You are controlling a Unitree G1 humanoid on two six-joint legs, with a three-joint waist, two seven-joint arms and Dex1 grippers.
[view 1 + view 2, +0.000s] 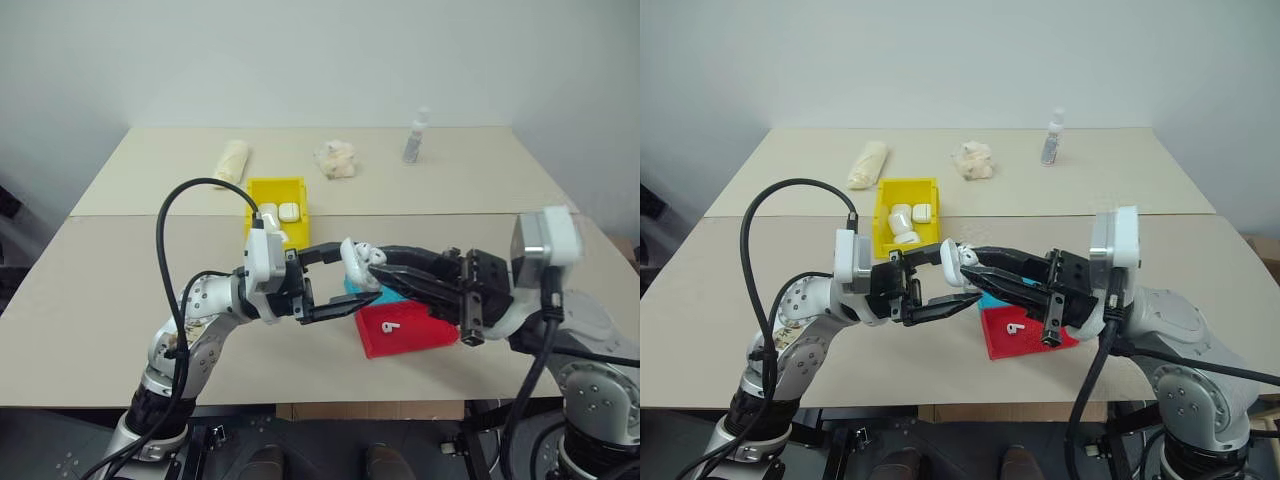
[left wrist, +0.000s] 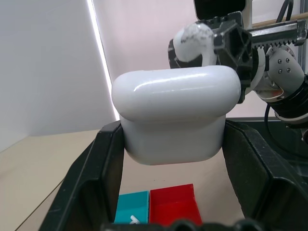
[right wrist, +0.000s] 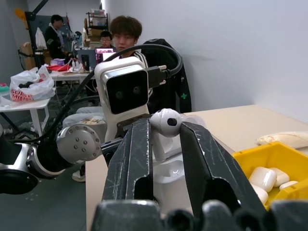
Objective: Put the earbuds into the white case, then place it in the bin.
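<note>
Holding the white case (image 2: 176,113) tight between its two black fingers, the left gripper (image 1: 340,280) keeps it up in the air above the table (image 1: 120,270). The case lid looks open. The right gripper (image 1: 378,268) is pinched on one tiny earbud (image 3: 164,124), and that earbud sits right at the top of the case. Both grippers meet in the middle, over a red and blue tray (image 1: 405,330). Another earbud (image 1: 1015,326) lies on the red part of the tray. The yellow bin (image 1: 275,205) stands just behind, with a few white cases inside.
</note>
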